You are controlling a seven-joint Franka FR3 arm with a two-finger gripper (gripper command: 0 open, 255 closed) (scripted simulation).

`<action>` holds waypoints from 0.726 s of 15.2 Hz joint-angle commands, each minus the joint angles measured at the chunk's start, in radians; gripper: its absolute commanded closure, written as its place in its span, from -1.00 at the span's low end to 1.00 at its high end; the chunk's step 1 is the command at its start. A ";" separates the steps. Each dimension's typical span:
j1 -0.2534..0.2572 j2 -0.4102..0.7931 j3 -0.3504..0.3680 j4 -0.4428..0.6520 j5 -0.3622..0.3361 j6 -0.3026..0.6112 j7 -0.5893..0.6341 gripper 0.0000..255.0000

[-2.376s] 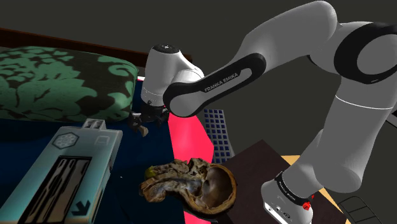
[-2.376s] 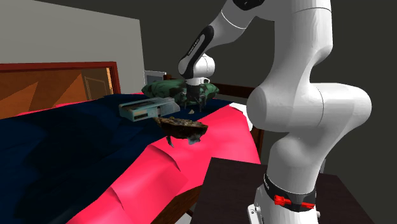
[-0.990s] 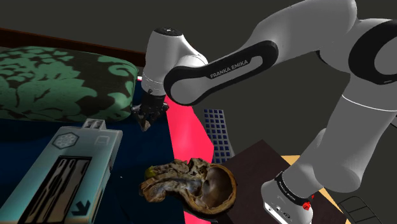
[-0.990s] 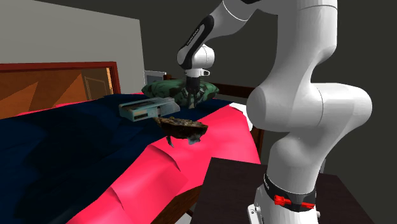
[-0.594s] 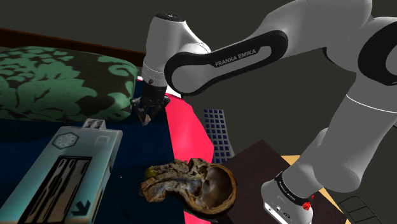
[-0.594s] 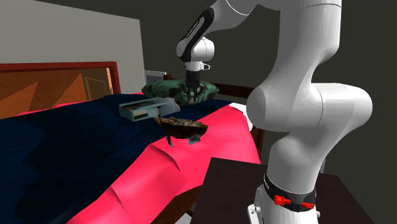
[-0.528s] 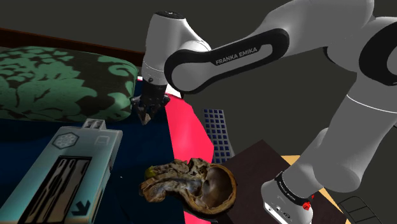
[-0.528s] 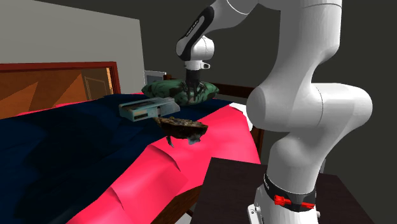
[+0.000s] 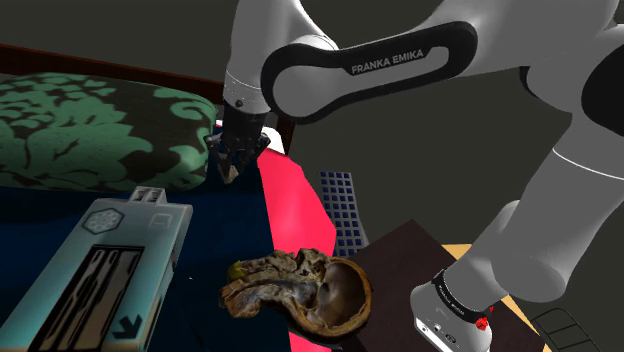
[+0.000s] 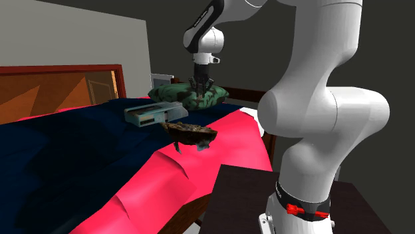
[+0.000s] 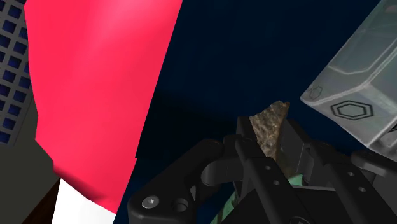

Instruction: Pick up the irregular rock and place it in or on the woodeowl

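the tool (image 9: 232, 166) was clenched on the irregular rock (image 11: 268, 127), a rough tan piece clasped between both fingers (image 11: 244, 141). it hung high above the dark blue bed cover (image 9: 225, 235), probably so that the rock could pass over the rim of the wooden bowl (image 9: 335, 295), which lay below the tool and closer to the stand. the long axis of the rock ran along the fingers, and its narrow tip pointed out past the fingertips, down to the bed. a grey box (image 9: 110, 255) lay below, to one side of the tool.
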 commanded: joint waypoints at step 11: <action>-0.001 -0.145 0.023 -0.046 0.074 -0.082 -0.008 1.00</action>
